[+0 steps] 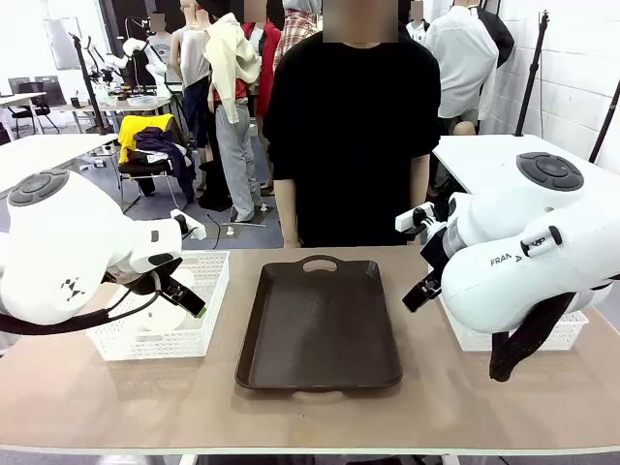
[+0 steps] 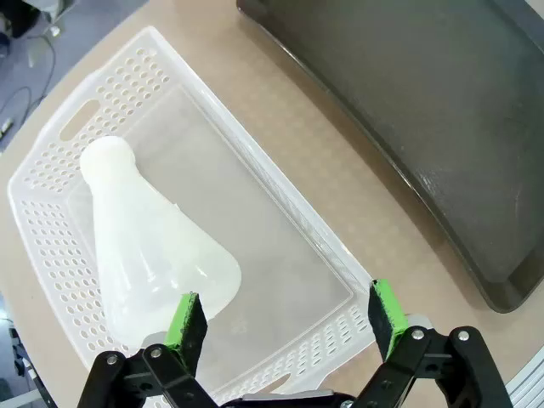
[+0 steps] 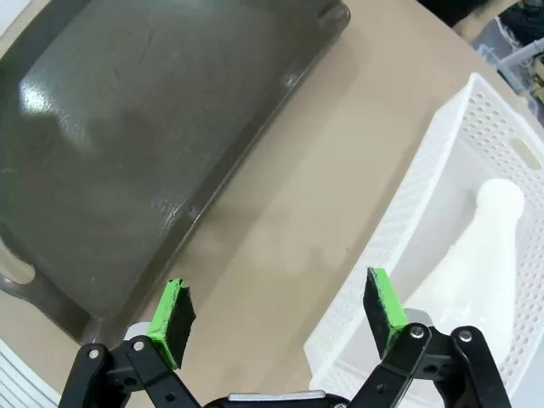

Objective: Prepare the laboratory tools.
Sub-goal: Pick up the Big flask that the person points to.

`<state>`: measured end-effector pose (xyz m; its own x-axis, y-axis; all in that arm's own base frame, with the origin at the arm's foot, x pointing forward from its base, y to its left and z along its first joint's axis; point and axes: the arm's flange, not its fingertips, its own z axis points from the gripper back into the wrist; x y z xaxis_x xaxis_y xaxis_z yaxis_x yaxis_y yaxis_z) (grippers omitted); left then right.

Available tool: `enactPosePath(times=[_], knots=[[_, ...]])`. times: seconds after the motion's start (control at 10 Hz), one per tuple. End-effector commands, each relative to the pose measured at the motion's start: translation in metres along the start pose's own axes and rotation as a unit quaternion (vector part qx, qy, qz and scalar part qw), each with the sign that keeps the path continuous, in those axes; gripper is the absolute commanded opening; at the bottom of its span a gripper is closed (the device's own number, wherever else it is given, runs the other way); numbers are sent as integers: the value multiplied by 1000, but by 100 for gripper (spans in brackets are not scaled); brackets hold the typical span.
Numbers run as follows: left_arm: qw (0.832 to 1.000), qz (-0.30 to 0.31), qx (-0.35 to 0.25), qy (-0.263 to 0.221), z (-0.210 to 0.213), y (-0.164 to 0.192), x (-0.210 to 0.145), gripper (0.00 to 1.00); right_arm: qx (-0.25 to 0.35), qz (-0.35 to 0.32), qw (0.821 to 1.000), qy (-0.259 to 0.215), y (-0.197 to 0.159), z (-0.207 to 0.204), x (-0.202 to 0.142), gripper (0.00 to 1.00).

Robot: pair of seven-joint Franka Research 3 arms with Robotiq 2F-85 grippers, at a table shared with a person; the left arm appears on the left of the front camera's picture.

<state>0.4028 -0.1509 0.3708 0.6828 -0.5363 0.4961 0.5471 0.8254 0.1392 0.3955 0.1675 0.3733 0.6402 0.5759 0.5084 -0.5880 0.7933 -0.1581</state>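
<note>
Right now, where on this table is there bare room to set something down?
The dark brown tray is bare all over. Bare tabletop strips run between it and the left basket and the right basket, with a band along the near edge. Crowded: the baskets, holding the left flask and the right flask, with the left arm and right arm overhead.

Flask point(image 2: 144, 246) in left basket point(image 2: 42, 229), flask point(image 3: 480, 255) in right basket point(image 3: 408, 212), tray point(image 1: 320, 329) between.

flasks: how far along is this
Nothing done yet: the dark tray is bare, one flask in the left basket, the other flask in the right basket. In hand: nothing; left gripper and right gripper hang open nearby. Left: moving both, probably to the tray.
</note>
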Motion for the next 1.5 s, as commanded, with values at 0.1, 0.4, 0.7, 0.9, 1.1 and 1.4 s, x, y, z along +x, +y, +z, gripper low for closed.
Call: enactPosePath(times=[0.1, 0.4, 0.7, 0.9, 1.1, 1.4], knots=[[1000, 0, 0, 0, 0, 0, 0, 100, 0, 0, 1000, 0, 0, 0, 0, 100], [1000, 0, 0, 0, 0, 0, 0, 100, 0, 0, 1000, 0, 0, 0, 0, 100], [1000, 0, 0, 0, 0, 0, 0, 100, 0, 0, 1000, 0, 0, 0, 0, 100], [1000, 0, 0, 0, 0, 0, 0, 100, 0, 0, 1000, 0, 0, 0, 0, 100], [1000, 0, 0, 0, 0, 0, 0, 100, 0, 0, 1000, 0, 0, 0, 0, 100], [1000, 0, 0, 0, 0, 0, 0, 100, 0, 0, 1000, 0, 0, 0, 0, 100]])
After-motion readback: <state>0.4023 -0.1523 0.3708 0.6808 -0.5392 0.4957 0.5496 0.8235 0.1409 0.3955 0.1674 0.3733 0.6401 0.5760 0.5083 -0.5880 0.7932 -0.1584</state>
